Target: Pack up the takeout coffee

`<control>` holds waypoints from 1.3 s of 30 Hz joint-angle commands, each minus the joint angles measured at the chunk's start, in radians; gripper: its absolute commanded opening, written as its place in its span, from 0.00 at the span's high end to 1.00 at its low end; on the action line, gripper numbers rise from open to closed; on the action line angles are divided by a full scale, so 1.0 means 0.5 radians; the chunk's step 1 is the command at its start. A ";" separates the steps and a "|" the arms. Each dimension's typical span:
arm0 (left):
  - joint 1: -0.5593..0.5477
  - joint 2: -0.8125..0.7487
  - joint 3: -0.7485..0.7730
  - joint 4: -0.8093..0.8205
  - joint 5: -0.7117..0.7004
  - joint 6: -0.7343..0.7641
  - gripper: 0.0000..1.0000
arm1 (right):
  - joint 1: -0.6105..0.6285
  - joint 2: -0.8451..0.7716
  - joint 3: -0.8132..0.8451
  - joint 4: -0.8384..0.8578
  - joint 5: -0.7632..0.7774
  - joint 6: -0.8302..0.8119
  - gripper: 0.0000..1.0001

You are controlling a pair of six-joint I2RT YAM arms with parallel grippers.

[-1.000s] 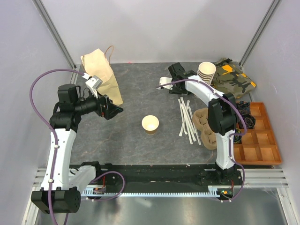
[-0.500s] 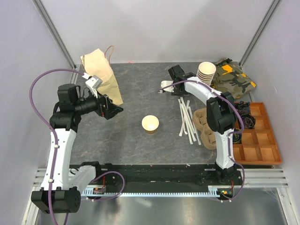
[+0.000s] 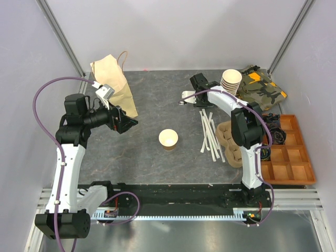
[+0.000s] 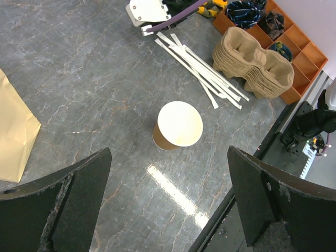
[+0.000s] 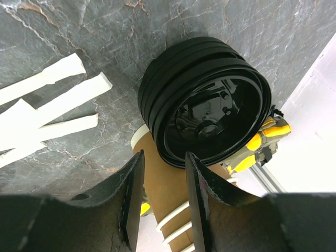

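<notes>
Kraft cup (image 3: 168, 139), 1 pc, lidless, upright, mid-tabletop (image 3: 157, 105), well apart from both arms. Black lids (image 5: 205, 113), stacked, far R side, just beside cup stack (image 3: 231, 80). R tool (image 5: 164, 157): fingers part-closed at lid stack's lower rim; can't tell if clamped on a lid or only near it. L tool (image 4: 168, 157): fingers wide apart, nothing btwn, hanging above tabletop near paper bag (image 3: 113, 84). Also: white wrapped sticks (image 3: 208, 134) beside pulp carriers (image 3: 229, 142); orange tray (image 3: 291, 152) at R edge.
</notes>
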 commanded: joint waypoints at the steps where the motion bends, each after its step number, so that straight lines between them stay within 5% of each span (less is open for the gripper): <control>1: -0.001 0.007 0.006 0.074 0.050 0.050 0.00 | -0.004 0.026 0.024 0.060 0.065 -0.052 0.55; 12: -0.004 0.023 0.010 0.074 0.044 0.059 0.00 | -0.001 0.078 0.040 0.079 0.095 -0.083 0.58; 39: -0.007 0.063 0.043 0.099 0.071 0.028 0.00 | 0.011 -0.014 0.132 -0.004 0.068 -0.120 0.84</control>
